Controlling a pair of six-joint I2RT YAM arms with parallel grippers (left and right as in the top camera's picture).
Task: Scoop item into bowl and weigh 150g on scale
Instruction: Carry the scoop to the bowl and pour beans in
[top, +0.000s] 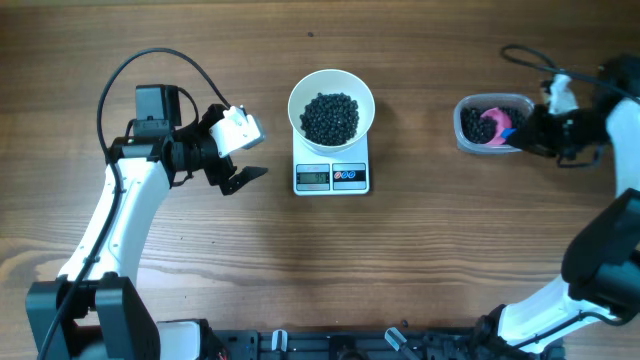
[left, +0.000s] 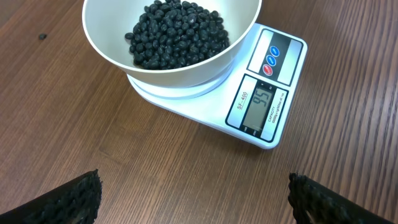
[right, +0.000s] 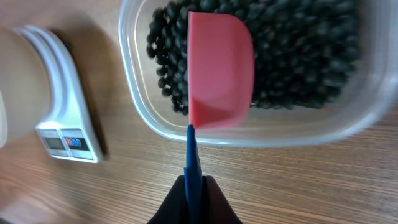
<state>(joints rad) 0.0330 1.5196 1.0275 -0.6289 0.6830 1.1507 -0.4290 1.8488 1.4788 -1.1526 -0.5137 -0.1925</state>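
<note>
Bowl (top: 350, 85) of beans (top: 330, 117) on scale (top: 331, 178); left jaws spread wide beside it. Right jaws grip scoop (right: 221, 68) in tub (right: 280, 129).

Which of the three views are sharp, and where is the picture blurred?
Overhead: evenly lit and sharp, with soft shadows beside the scale. Left wrist: sharp, the scale's display is readable and the beads in the bowl are crisp. Right wrist: the pink scoop is fairly sharp, the clear tub smears toward its right end, and the scale at left is soft.

Overhead looks straight down; close wrist views apparently share the scale (left: 252, 93).
</note>
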